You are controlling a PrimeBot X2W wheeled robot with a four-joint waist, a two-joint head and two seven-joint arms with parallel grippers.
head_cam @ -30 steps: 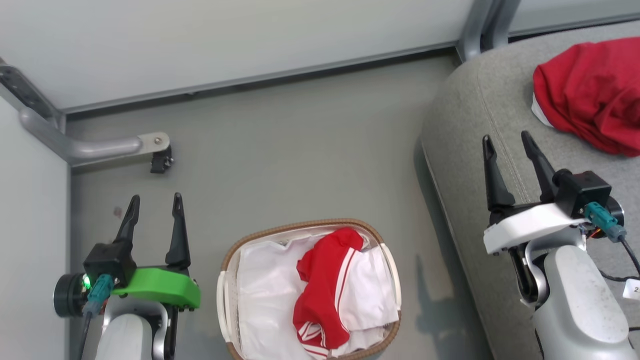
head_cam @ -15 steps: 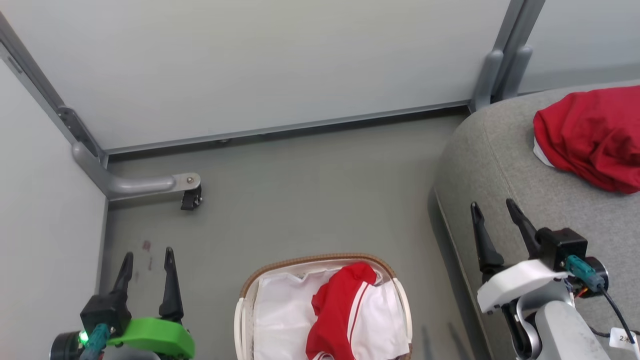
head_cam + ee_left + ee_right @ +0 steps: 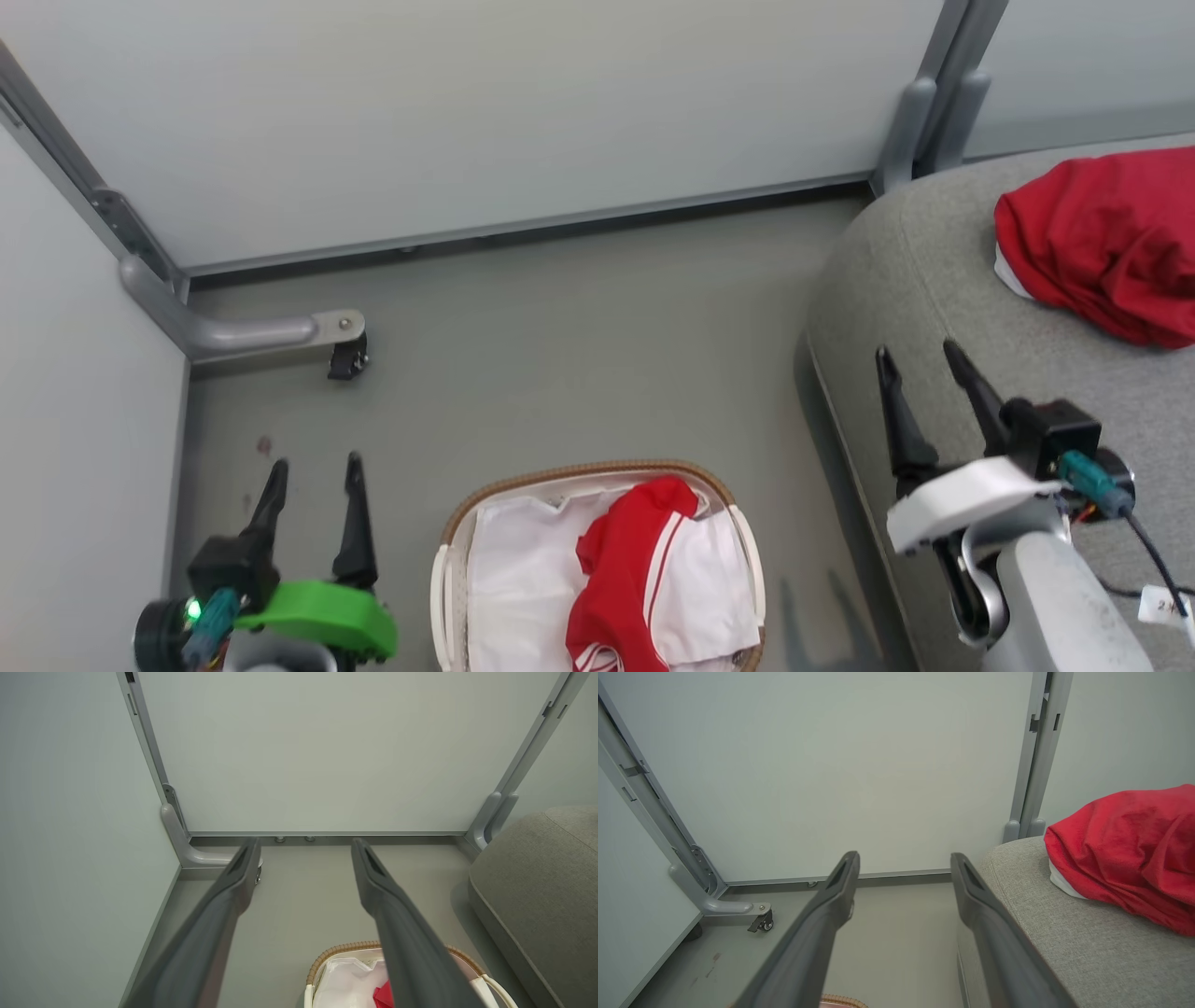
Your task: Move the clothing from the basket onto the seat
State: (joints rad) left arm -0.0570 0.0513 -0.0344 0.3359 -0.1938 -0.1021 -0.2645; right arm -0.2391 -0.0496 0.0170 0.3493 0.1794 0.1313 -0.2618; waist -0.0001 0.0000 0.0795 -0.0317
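Left gripper (image 3: 316,463): jaws were held wide apart and nothing was gripped; it was poised above the floor (image 3: 579,327), just left of the basket (image 3: 579,469).
Right gripper (image 3: 915,348): jaws were likewise spread wide and left empty; its fingers were raised over the left edge of the seat (image 3: 934,271).
Basket: it was set on the floor between the two grippers, a strip of floor being left between it and the seat.
Striped red garment (image 3: 621,569): it was draped inside the basket over a white liner sheet (image 3: 513,579), thin white stripes being shown along its edge.
Second red garment (image 3: 1102,243): it was heaped on the seat, well beyond the right gripper's fingertips, a sliver of white being seen at its left edge.
Seat: grey woven upholstery with a rounded corner and a stitched seam was shown at the right.
Surroundings: pale wall panels (image 3: 513,112) were joined by grey metal posts (image 3: 910,131), and a castor (image 3: 347,357) was seen on the floor at the far left.
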